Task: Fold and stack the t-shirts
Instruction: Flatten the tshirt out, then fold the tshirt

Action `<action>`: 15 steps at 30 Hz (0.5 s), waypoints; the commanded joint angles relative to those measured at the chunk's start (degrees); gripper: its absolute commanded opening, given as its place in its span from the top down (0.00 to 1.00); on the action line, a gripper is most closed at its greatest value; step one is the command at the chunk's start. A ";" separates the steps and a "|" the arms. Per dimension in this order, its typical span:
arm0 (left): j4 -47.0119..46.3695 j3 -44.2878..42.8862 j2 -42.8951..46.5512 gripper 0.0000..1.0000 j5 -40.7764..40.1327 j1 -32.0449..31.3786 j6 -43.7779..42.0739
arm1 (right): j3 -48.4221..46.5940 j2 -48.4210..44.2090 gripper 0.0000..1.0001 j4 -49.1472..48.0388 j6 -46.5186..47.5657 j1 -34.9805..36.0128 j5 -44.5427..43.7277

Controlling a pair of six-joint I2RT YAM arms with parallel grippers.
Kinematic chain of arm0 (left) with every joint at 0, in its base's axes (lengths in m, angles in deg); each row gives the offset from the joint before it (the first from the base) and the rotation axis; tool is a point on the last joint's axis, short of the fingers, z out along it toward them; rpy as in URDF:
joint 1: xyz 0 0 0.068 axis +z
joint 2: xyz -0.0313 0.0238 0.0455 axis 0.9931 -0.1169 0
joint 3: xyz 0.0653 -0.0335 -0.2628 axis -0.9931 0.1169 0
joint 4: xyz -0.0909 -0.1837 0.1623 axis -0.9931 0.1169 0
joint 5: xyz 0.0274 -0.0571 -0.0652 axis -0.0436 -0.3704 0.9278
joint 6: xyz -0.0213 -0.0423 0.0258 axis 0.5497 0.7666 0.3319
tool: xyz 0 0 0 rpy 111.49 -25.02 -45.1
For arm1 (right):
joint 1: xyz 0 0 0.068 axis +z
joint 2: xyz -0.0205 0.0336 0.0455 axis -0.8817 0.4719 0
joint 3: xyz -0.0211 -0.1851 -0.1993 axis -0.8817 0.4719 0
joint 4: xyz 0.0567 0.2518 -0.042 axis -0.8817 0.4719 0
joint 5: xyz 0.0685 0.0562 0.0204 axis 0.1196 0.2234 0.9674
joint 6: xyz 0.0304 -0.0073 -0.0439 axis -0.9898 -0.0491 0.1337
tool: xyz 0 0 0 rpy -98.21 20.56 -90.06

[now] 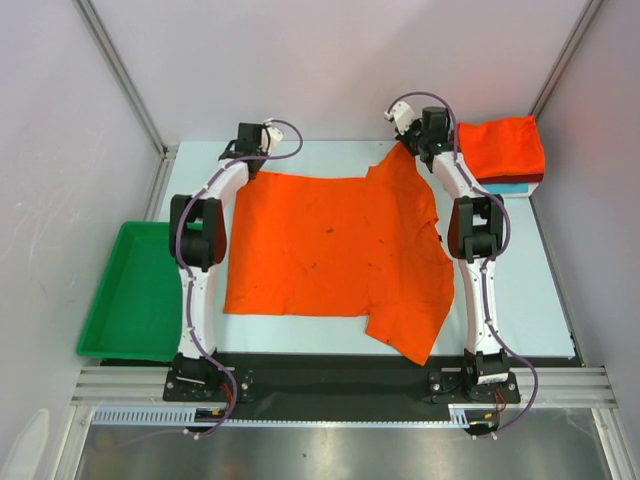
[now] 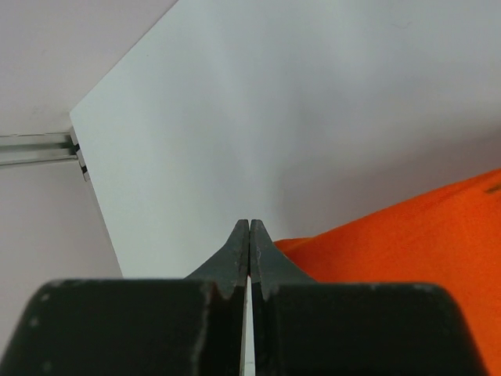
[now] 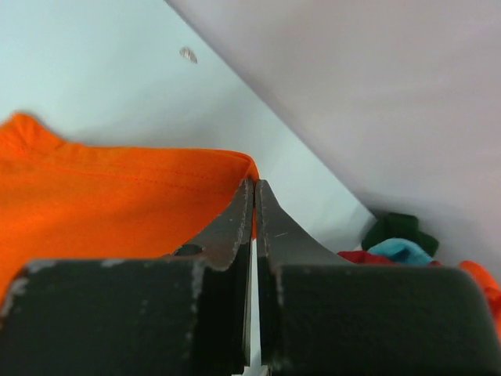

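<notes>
Your worktop [image 1: 545, 285] is mostly covered by the orange t-shirt [image 1: 330, 245], spread flat at its centre, with small dark specks on the cloth. Its 3 o'clock side lies rumpled, with one flap trailing toward 5 o'clock. At 1 o'clock the cloth is pulled up into a peak.

The green tray [image 1: 135, 290] sits at 9 o'clock from the shirt, beside the left arm and hanging off the worktop's edge. Only the overhead view shows it.

The stack of folded t-shirts [image 1: 503, 150] is in the worktop's 1 o'clock corner. From above you see an orange-red one on top with dark red and teal edges under it. The right wrist view adds a dark green fold [image 3: 401, 227] behind the teal, which the overhead view hides.

Your right hand [image 3: 254, 184] has its fingers pressed together on the shirt's hem, and a sliver of orange shows between them. That is the peak you see from above.

Your left hand [image 2: 249, 227] is at the shirt's 11 o'clock corner, with its fingers together. The orange corner starts just beside its tip at 4 o'clock. You cannot tell from either view whether any cloth is pinched there.
</notes>
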 commanded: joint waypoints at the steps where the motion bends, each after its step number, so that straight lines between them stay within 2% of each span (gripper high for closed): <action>1: -0.97 -4.38 -0.48 0.99 -0.72 0.33 0.56 | -3.27 0.44 1.00 -3.32 -0.87 -0.46 -2.05; 6: 2.46 -4.04 4.78 0.99 4.54 0.33 3.72 | 3.31 -7.79 1.00 -2.34 -1.66 -0.90 -0.65; 10: 1.76 2.09 11.81 1.00 7.45 0.33 5.04 | 11.13 -15.01 1.00 -0.52 -0.87 -0.99 0.85; 15: 3.78 6.50 16.91 0.99 10.97 0.33 5.39 | 16.41 -21.43 1.00 4.42 0.19 -0.46 3.31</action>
